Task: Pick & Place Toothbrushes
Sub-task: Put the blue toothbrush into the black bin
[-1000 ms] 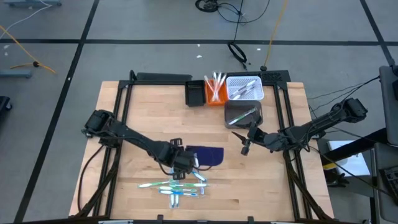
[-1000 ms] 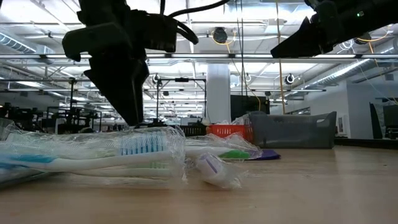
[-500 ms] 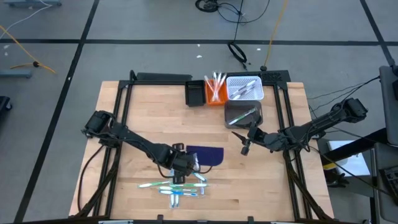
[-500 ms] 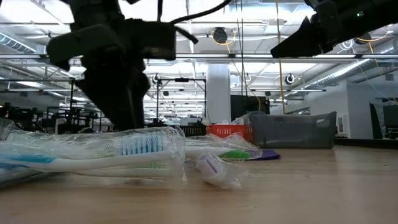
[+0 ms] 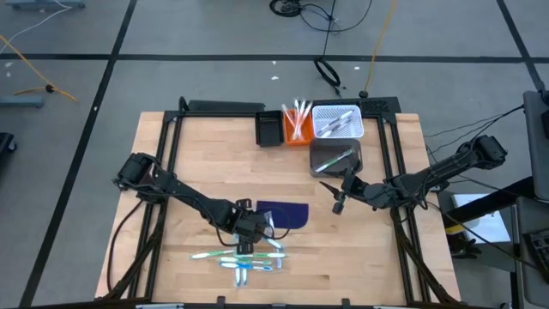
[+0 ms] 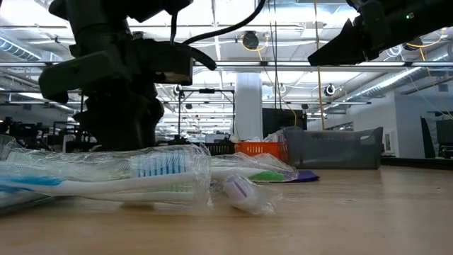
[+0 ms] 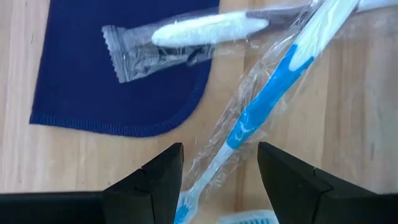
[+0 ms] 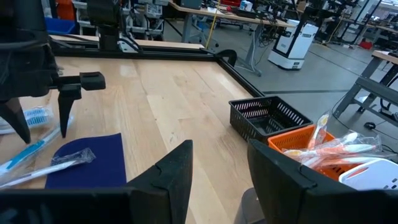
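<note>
The left end effector (image 5: pixel 244 246) has dropped lower over the wrapped blue toothbrush (image 7: pixel 264 106), jaws wide and empty, so a grasp looks imminent

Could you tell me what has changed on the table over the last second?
The left hand has come lower over the pile of wrapped toothbrushes near the table's front edge, open, with a blue toothbrush between its fingers; nothing is gripped yet. The right hand, the toothbrushes, the dark blue mat and the bins at the back stayed as they were.
</note>
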Controlling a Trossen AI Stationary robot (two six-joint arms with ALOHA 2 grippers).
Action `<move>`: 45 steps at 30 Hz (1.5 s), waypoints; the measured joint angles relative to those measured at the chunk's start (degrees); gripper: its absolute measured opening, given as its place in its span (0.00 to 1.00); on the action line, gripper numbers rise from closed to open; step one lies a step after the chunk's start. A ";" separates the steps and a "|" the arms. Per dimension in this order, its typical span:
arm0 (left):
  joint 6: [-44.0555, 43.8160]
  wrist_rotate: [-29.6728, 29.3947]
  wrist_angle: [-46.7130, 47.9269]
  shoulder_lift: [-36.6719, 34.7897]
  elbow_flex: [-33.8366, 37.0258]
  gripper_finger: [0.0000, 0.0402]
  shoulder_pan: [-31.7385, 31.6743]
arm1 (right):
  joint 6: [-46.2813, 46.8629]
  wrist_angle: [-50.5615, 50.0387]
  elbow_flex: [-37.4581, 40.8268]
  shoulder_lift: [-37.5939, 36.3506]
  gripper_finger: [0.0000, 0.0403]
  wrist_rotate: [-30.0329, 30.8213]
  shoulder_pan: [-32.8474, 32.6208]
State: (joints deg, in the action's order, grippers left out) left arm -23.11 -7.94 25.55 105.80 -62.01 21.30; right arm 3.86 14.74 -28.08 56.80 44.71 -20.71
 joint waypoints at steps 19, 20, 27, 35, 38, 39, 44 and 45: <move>-1.10 1.50 -0.11 -0.09 1.13 0.06 -0.04 | 0.00 -0.02 0.00 0.00 0.36 0.00 0.00; -1.07 1.99 0.04 -0.11 0.96 0.03 -0.03 | 0.00 -0.02 0.00 0.00 0.36 0.00 0.00; -1.18 3.51 5.52 -0.88 -1.67 0.01 0.09 | 0.15 -0.02 0.00 0.00 0.36 -0.12 0.00; -1.36 -8.35 5.54 -9.26 -3.79 0.00 -0.49 | 2.58 1.99 0.00 0.28 0.36 -11.63 0.09; 0.30 -12.81 0.92 -12.54 -3.84 0.00 -0.88 | 2.59 4.93 0.02 0.83 0.36 -11.83 0.10; 1.28 -14.38 -1.22 -13.25 -3.84 0.00 -1.07 | 2.55 6.36 -0.01 1.15 0.36 -11.88 0.23; 7.50 -19.16 -12.91 -14.91 -3.89 0.00 -2.11 | 1.68 13.64 -0.01 3.41 0.36 -17.13 2.02; 8.64 -19.46 -14.98 -14.89 -3.90 0.00 -2.43 | 1.38 15.82 0.04 4.18 0.36 -18.74 2.39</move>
State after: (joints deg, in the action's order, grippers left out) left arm -14.46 -27.40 10.57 90.91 -65.91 18.87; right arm 5.24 30.57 -28.03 60.97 25.97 -18.32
